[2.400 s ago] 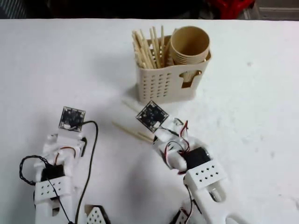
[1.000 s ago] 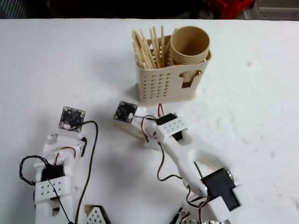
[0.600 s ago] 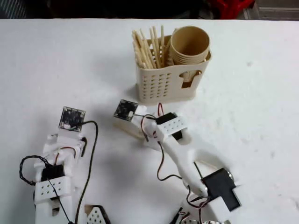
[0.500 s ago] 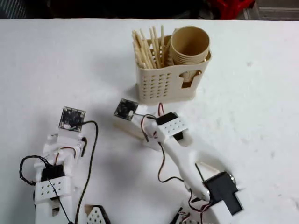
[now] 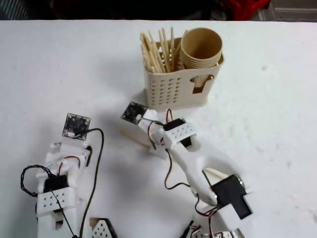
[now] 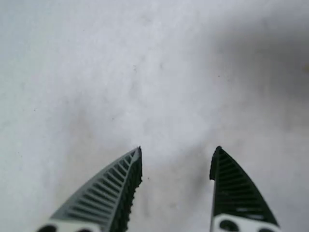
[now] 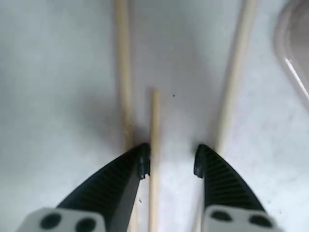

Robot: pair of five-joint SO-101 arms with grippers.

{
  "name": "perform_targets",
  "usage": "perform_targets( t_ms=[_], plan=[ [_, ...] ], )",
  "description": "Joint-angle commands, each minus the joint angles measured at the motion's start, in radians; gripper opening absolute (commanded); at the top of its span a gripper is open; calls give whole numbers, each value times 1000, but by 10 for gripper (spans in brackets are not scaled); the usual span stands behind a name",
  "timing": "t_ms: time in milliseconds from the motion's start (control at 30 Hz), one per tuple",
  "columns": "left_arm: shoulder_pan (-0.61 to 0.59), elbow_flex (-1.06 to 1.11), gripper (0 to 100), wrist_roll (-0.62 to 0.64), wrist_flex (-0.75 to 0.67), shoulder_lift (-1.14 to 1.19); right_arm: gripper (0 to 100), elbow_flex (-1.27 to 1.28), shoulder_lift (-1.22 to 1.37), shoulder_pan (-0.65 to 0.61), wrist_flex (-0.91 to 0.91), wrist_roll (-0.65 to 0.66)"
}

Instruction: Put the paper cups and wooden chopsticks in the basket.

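The white desk (image 5: 59,59) carries a cream perforated basket (image 5: 173,91) at far centre. Its right side holds a nested stack of tan paper cups (image 5: 200,47). Its left side holds upright chopsticks (image 5: 156,52) of pale wood. Three loose chopsticks (image 7: 154,125) lie flat on the desk just near of the basket. The right claw (image 7: 171,159) is spread, with one tip on either side of the middle stick. The left claw (image 6: 176,166) is spread over the desk at near left.

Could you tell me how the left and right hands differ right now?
The left hand hangs over bare table; the right hand straddles a chopstick, with two more beside it. The right arm is extended near the basket; the left arm sits folded back. Both hands are open, pointing down.
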Motion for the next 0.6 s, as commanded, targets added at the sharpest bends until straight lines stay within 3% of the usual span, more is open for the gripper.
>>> perform_targets(
  t_ms=[0,133,567],
  plan=[
    [-7,-5,234,5,-21,-12,133,-77,44,4,21,-3],
    [-7,-5,234,5,-21,-12,10,-89,-1,5,28,-12],
    [-7,-5,234,5,-21,-12,15,-203,-633,2,240,-117]
  ],
)
